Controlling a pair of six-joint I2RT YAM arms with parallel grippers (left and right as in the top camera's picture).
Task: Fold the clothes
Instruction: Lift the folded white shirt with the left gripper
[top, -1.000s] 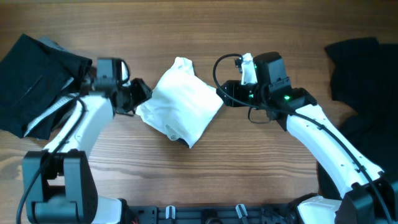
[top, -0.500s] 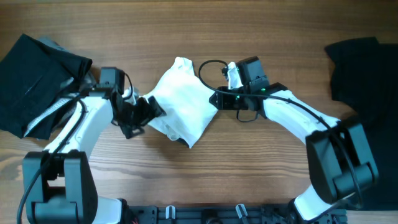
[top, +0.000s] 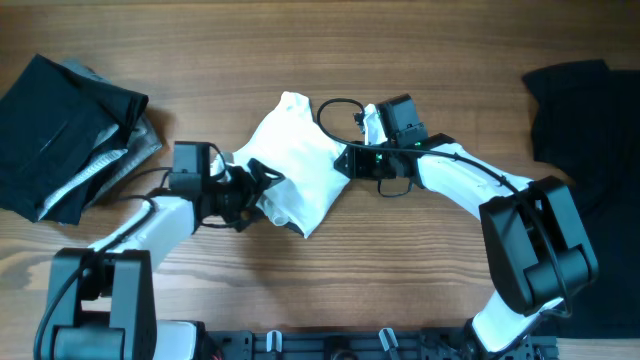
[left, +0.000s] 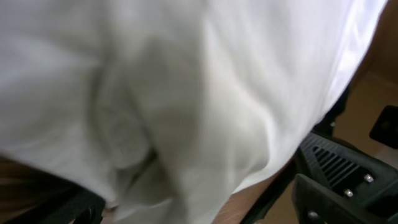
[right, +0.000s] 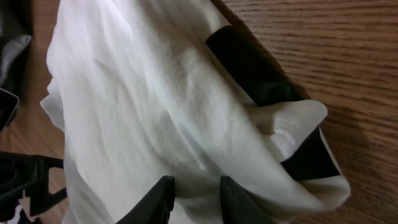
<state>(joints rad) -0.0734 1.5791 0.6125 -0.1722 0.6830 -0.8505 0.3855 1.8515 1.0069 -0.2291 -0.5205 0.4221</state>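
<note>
A wooden table (top: 320, 40) is carrying the work, with the white T-shirt (top: 295, 165) lying near its middle as a compact, slightly rumpled packet. It looks mostly folded already. A pile of black and grey garments (top: 60, 120) is sitting out at 10 o'clock, and another black garment (top: 580, 110) is spreading along the 3 o'clock edge, both well apart from the shirt.

The two arms are bracketing the packet. The left gripper (top: 258, 185) is pushing in at the shirt's 8 o'clock edge, while the right gripper (top: 345, 162) is meeting it at 3 o'clock. This is probably so that one side steadies the bundle while the other tucks or squares it.

In the right wrist view, the fingertips (right: 163, 198) are resting on the cloth with only a narrow gap between them, but whether they are pinching a fold cannot be told. The left wrist view is swamped by white fabric pressed close to the lens, so the left gripper's opening cannot be told either.

The likely next need is a firm hold on a loose layer, since the soft cloth is apt to slide and undo the fold.
</note>
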